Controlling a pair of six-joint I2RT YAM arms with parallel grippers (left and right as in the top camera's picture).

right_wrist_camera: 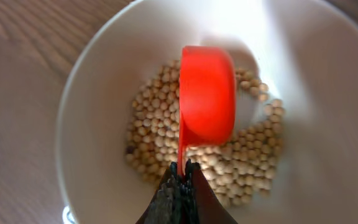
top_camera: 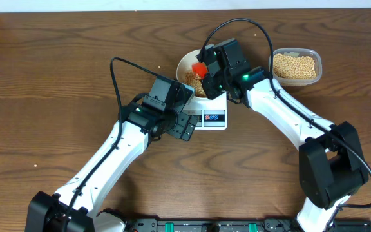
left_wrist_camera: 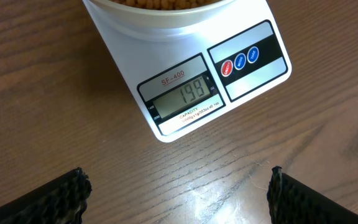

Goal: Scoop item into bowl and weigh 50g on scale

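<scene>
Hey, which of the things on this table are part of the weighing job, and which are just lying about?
Part of the job: beans, bowl, scale, red scoop in the right gripper, tub of spare beans.
Lying about: black rail at the table's near edge.

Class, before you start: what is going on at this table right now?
The right gripper is shut on the handle of a red scoop, tipped above the white bowl, which holds tan beans. The bowl sits on the scale, whose display reads 199. The left gripper hangs open over the table before the scale, holding nothing. A clear tub of more beans stands nearby.
</scene>
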